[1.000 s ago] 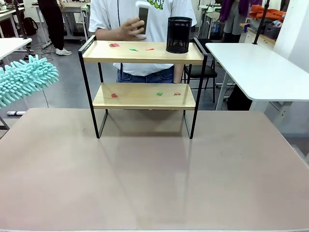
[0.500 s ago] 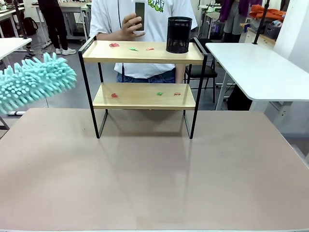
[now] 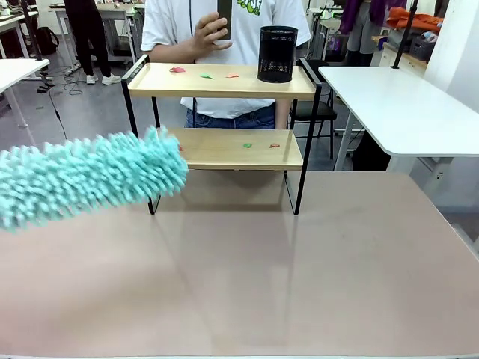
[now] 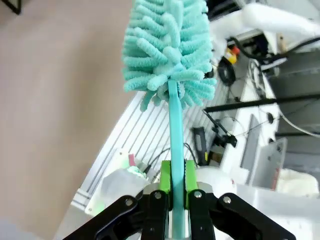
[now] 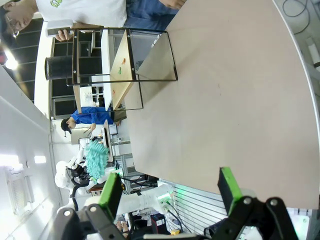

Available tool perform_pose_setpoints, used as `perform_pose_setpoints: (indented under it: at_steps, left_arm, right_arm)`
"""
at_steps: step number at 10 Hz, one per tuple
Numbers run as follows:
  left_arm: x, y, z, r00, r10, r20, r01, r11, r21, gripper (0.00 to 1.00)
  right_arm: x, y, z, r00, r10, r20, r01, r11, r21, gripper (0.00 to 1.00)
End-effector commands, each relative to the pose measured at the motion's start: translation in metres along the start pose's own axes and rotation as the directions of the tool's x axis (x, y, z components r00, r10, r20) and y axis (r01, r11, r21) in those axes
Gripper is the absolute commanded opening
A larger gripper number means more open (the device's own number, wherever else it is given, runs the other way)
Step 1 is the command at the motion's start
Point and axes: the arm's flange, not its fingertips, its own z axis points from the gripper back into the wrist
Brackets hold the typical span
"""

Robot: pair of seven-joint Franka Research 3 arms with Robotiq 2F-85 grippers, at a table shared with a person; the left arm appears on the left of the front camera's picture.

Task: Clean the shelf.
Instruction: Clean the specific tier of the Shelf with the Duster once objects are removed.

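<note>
The shelf (image 3: 224, 82) stands at the far middle of the table, two wooden boards in a black frame. Small red and green scraps (image 3: 206, 75) lie on the top board, and more scraps (image 3: 246, 145) on the lower board. My left gripper (image 4: 177, 175) is shut on the thin handle of a teal fluffy duster (image 4: 167, 50). In the front view the duster (image 3: 90, 176) reaches in from the left, its tip in front of the lower board's left end. My right gripper (image 5: 169, 190) is open and holds nothing, well back from the shelf (image 5: 120, 55).
A black mesh cup (image 3: 277, 54) stands on the top board's right end. A person behind the shelf holds a phone (image 3: 224, 13) up. A white table (image 3: 404, 105) stands at the right. The brown tabletop (image 3: 262, 269) in front of the shelf is bare.
The duster has swung right and down, from the far left edge to the lower board's left end. The person's hand has raised the phone higher.
</note>
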Motion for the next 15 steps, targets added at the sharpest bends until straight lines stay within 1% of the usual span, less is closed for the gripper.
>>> perform_pose_setpoints:
  at_steps: [1, 2, 3, 4, 5, 6, 7, 8, 9, 12, 13, 14, 15]
  left_arm:
    - [0.034, -0.005, -0.035, 0.990, 0.134, 0.036, -0.137, 0.986, 0.092, 0.12]
    - [0.051, -0.006, -0.048, 0.980, 0.189, 0.070, -0.198, 0.967, 0.158, 0.12]
    - [0.064, -0.009, -0.060, 0.969, 0.212, 0.126, -0.235, 0.948, 0.216, 0.12]
    - [0.075, -0.010, -0.068, 0.944, 0.216, 0.251, -0.292, 0.900, 0.323, 0.12]
    - [0.081, -0.015, -0.073, 0.939, 0.189, 0.287, -0.283, 0.899, 0.335, 0.12]
    - [0.080, -0.024, -0.072, 0.948, 0.111, 0.298, -0.204, 0.931, 0.301, 0.12]
    - [0.081, -0.027, -0.070, 0.951, 0.101, 0.292, -0.184, 0.945, 0.271, 0.12]
    - [0.082, -0.025, -0.069, 0.940, 0.139, 0.313, -0.228, 0.935, 0.271, 0.12]
    - [0.088, -0.025, -0.062, 0.949, 0.132, 0.285, -0.222, 0.923, 0.315, 0.12]
    - [0.088, -0.025, -0.062, 0.949, 0.132, 0.285, -0.222, 0.923, 0.315, 0.12]
    - [0.089, -0.027, -0.062, 0.955, 0.117, 0.274, -0.202, 0.929, 0.310, 0.12]
    - [0.087, -0.024, -0.061, 0.926, 0.158, 0.343, -0.281, 0.895, 0.346, 0.12]
    - [0.087, -0.028, -0.066, 0.910, 0.176, 0.376, -0.326, 0.863, 0.386, 0.12]
  right_arm:
    - [-0.001, -0.001, 0.002, 1.000, 0.027, -0.008, -0.027, 1.000, -0.001, 1.00]
    - [-0.001, -0.001, 0.002, 1.000, 0.027, -0.008, -0.027, 1.000, -0.001, 1.00]
    - [-0.001, -0.001, 0.002, 1.000, 0.027, -0.008, -0.027, 1.000, -0.001, 1.00]
    - [-0.001, -0.001, 0.002, 1.000, 0.027, -0.008, -0.027, 1.000, -0.001, 1.00]
    - [-0.001, -0.001, 0.002, 1.000, 0.027, -0.008, -0.027, 1.000, -0.001, 1.00]
    - [-0.001, -0.001, 0.002, 1.000, 0.027, -0.008, -0.027, 1.000, -0.001, 1.00]
    - [-0.001, -0.001, 0.002, 1.000, 0.027, -0.008, -0.027, 1.000, -0.001, 1.00]
    - [-0.001, -0.001, 0.002, 1.000, 0.027, -0.008, -0.027, 1.000, -0.001, 1.00]
    - [-0.001, -0.001, 0.002, 1.000, 0.027, -0.008, -0.027, 1.000, -0.001, 1.00]
    - [-0.001, -0.001, 0.002, 1.000, 0.027, -0.008, -0.027, 1.000, -0.001, 1.00]
    - [-0.001, -0.001, 0.002, 1.000, 0.027, -0.008, -0.027, 1.000, -0.001, 1.00]
    - [-0.001, -0.001, 0.002, 1.000, 0.027, -0.008, -0.027, 1.000, -0.001, 1.00]
    - [-0.001, -0.001, 0.002, 1.000, 0.027, -0.008, -0.027, 1.000, -0.001, 1.00]
